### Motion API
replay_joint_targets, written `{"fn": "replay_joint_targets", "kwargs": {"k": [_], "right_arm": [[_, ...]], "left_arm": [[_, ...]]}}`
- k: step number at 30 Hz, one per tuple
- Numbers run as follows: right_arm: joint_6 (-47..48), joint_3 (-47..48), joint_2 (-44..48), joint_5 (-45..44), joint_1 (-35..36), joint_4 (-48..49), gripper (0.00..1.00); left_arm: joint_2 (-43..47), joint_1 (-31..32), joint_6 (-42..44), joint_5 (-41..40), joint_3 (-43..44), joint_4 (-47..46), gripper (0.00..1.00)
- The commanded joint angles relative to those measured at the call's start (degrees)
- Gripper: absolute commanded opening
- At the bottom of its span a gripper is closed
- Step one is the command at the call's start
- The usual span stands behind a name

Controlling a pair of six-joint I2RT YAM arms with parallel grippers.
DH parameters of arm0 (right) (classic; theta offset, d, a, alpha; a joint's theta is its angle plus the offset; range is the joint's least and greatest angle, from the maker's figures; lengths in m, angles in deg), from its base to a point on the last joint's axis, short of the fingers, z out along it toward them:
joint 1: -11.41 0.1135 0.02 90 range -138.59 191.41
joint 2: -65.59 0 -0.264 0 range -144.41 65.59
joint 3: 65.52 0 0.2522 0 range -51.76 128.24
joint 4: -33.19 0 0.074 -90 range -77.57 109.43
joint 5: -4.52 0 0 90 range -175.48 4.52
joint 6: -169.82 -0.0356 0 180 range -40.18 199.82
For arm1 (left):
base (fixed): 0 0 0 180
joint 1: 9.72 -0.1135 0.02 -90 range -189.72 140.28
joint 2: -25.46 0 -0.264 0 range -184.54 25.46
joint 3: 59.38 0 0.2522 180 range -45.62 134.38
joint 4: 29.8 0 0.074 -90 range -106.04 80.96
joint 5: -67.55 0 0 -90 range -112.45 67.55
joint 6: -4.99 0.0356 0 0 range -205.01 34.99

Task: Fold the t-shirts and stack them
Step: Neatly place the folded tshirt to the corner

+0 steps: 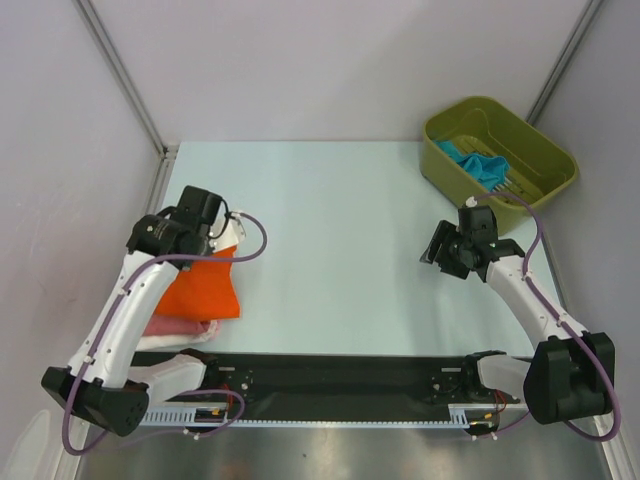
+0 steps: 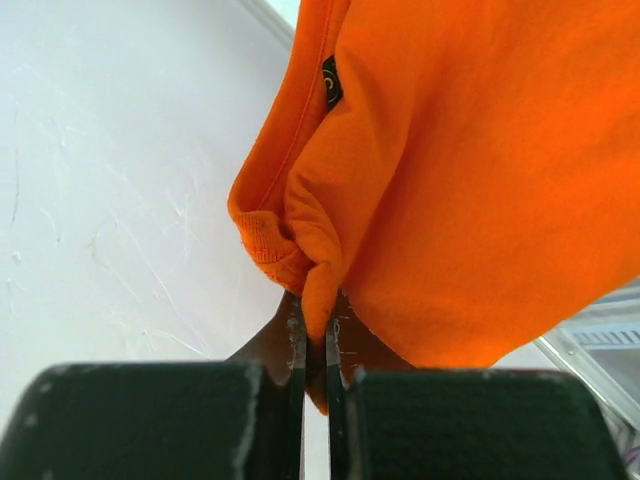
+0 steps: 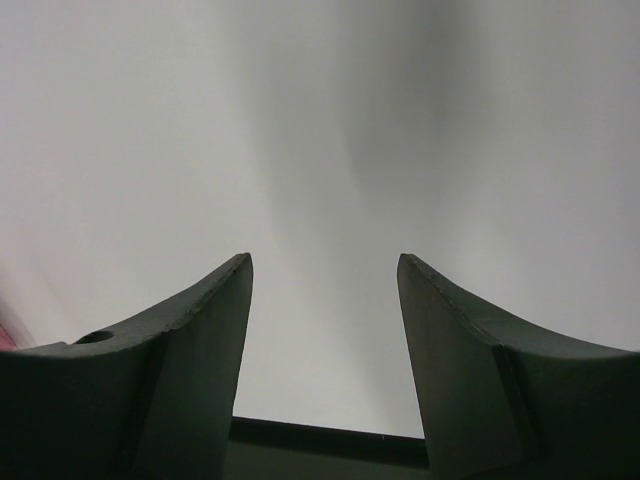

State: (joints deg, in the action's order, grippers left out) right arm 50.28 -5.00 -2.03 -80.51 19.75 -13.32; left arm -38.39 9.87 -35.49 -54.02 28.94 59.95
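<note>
Nearest us, along the desk's near edge, the black rail [image 1: 330, 385] carries both arm bases. In the far right corner an olive bin [image 1: 545, 150] holds the teal t-shirt [image 1: 478, 163]. By the left edge the orange t-shirt [image 1: 203, 285] hangs pinched in our left gripper [image 2: 313, 325], its lower part over the pink t-shirt [image 1: 180, 327]. Our right gripper [image 3: 323, 262] hovers near the right edge, fingers spread, empty.

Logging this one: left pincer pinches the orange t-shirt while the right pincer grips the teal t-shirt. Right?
Not quite. The right pincer is open and empty, as the right wrist view shows; the teal t-shirt lies in the green bin. The left pincer does pinch the orange t-shirt.
</note>
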Motion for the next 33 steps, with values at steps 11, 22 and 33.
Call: {"fn": "replay_joint_targets", "kwargs": {"k": [11, 22, 33], "right_arm": [[1.94, 2.28, -0.15, -1.19, -0.25, 0.23, 0.65], [2.47, 2.10, 0.03, -1.72, -0.34, -0.21, 0.65], [2.73, 2.90, -0.15, -1.98, -0.34, -0.91, 0.65]], "left_arm": [[4.09, -14.57, 17.10, -4.64, -12.24, -19.90, 0.00], [1.28, -27.23, 24.57, -0.25, -17.35, -33.09, 0.00], [-2.58, -34.62, 28.79, 2.83, -22.01, -42.41, 0.00]]}}
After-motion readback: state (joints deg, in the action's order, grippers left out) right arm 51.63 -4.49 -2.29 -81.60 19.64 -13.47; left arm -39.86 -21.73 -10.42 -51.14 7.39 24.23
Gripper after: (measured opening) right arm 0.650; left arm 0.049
